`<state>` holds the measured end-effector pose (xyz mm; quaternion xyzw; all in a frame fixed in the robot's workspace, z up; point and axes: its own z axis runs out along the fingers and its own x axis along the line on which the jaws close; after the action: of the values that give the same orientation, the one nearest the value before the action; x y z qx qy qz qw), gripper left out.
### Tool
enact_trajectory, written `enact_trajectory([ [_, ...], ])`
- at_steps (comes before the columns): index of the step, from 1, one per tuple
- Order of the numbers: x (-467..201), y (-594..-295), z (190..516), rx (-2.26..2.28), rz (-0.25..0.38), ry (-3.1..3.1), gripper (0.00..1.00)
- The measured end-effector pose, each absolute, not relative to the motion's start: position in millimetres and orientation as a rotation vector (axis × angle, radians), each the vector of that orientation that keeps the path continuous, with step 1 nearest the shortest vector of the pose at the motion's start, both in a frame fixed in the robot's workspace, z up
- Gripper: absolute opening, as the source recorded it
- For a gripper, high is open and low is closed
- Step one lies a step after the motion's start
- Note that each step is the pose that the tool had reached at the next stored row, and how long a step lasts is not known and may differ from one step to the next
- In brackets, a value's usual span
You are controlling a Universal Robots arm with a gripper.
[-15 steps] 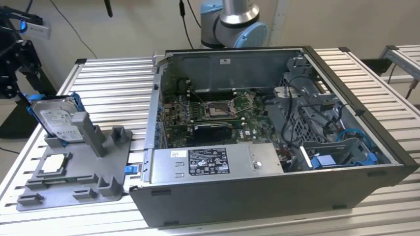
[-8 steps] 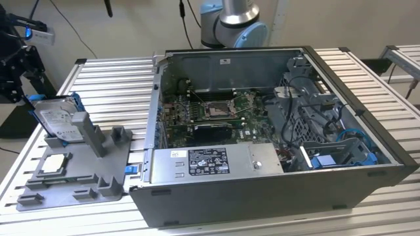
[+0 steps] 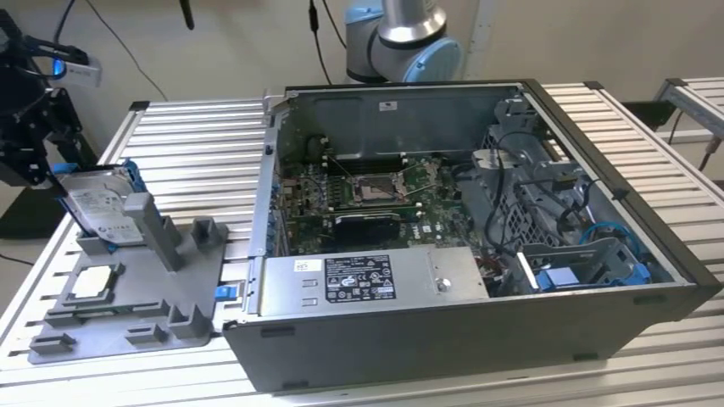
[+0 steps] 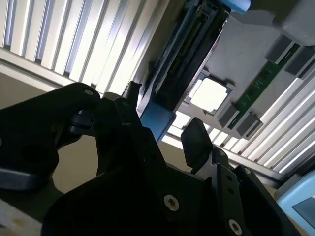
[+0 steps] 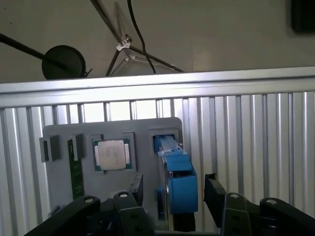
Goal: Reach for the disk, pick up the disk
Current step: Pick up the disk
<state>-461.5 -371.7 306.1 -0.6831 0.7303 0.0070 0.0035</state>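
**Disk flanked by open fingers, grasp not yet made**

Disk (image 5: 179,179), a silver-grey drive in a bright blue bracket, stands on edge in a slot of the grey holder (image 3: 136,292). The holder sits on the slatted desk (image 3: 192,144) at the exterior view's left, close beside the open computer case (image 3: 453,339). In both wrist views the arm's two black fingers (image 5: 215,191) are spread wide, one on each side of the blue bracket. A gap shows at either face, and they grip nothing. A square silver chip (image 5: 112,154) lies in the holder just beside the disk. The reach looks all but complete and the pick-up not yet begun. A sound grasp would call for the fingers to shut squarely on the disk's two flat sides. It would then need a lift straight out of the slot, so the bracket does not catch on the holder's posts.
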Motion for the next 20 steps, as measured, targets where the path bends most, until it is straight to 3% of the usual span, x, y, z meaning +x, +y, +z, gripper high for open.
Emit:
enact_trajectory([
  [20,-461.5,-369.2,275.8,-2.206,0.025,2.225,1.0],
])
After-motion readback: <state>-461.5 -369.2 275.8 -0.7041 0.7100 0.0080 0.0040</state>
